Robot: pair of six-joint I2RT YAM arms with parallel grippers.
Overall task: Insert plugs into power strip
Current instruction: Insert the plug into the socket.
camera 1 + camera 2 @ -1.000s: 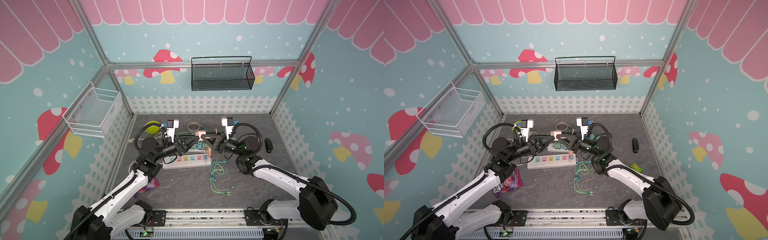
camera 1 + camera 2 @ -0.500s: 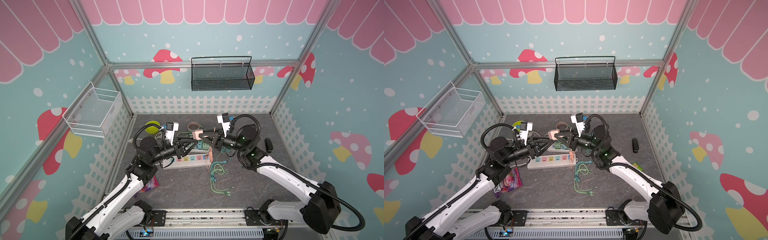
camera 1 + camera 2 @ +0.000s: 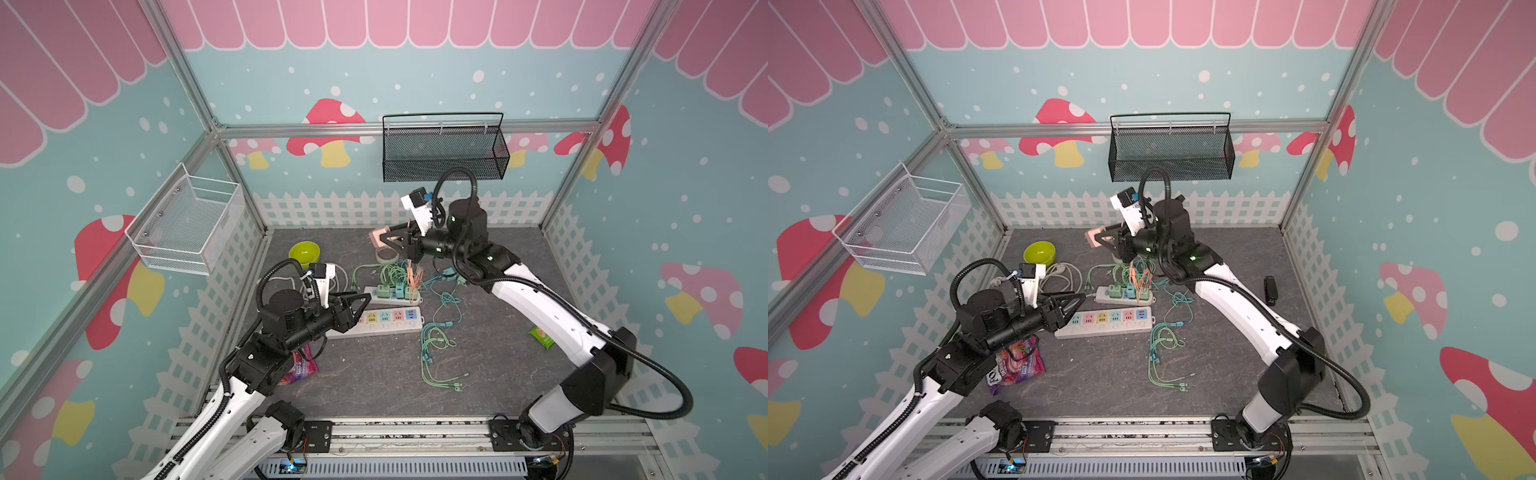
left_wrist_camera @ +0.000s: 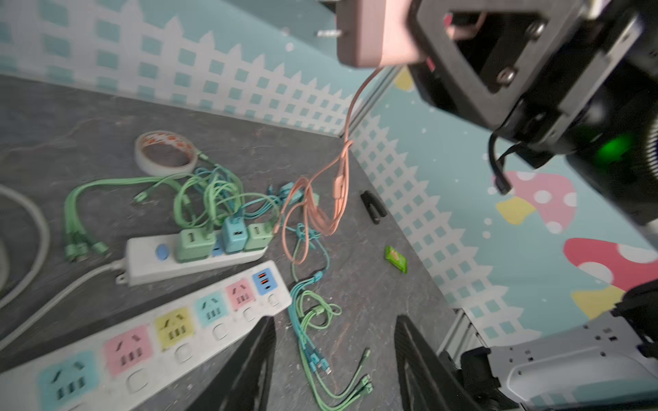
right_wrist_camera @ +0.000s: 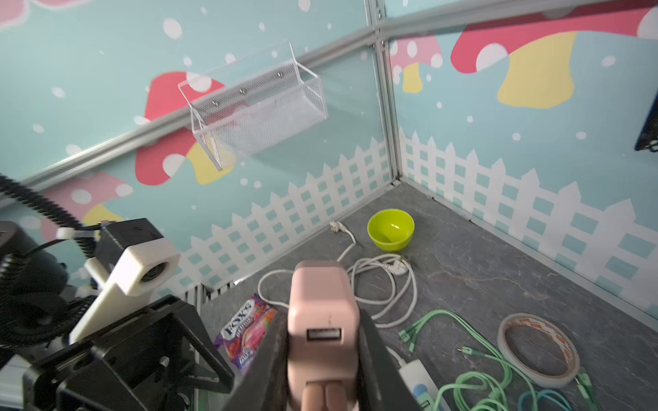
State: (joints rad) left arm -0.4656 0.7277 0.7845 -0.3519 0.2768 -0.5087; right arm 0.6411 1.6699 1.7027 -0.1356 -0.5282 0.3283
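A salmon pink plug (image 5: 322, 316) is clamped between the jaws of my right gripper (image 3: 384, 239), held high above the back of the table with its pink cable (image 4: 341, 170) hanging down. In both top views my left gripper (image 3: 365, 303) (image 3: 1079, 303) hovers open and empty over the left end of the long power strip (image 3: 386, 320) with coloured sockets; its fingers (image 4: 256, 359) stand wide apart. Behind it lies a short white power strip (image 4: 149, 256) carrying two mint plugs (image 4: 190, 243) and a teal plug (image 4: 235, 235).
Loose green and teal cables (image 3: 436, 345) sprawl right of the strips. A tape roll (image 4: 165, 153), green bowl (image 3: 304, 252) and white cords (image 3: 1063, 276) lie at the back left, a candy bag (image 3: 1017, 365) under my left arm. A black object (image 3: 1271, 291) and green packet (image 3: 541, 336) lie right.
My left gripper has opened, let go of the pink plug and drawn back to the left. My right gripper has lifted the pink plug up and toward the back.
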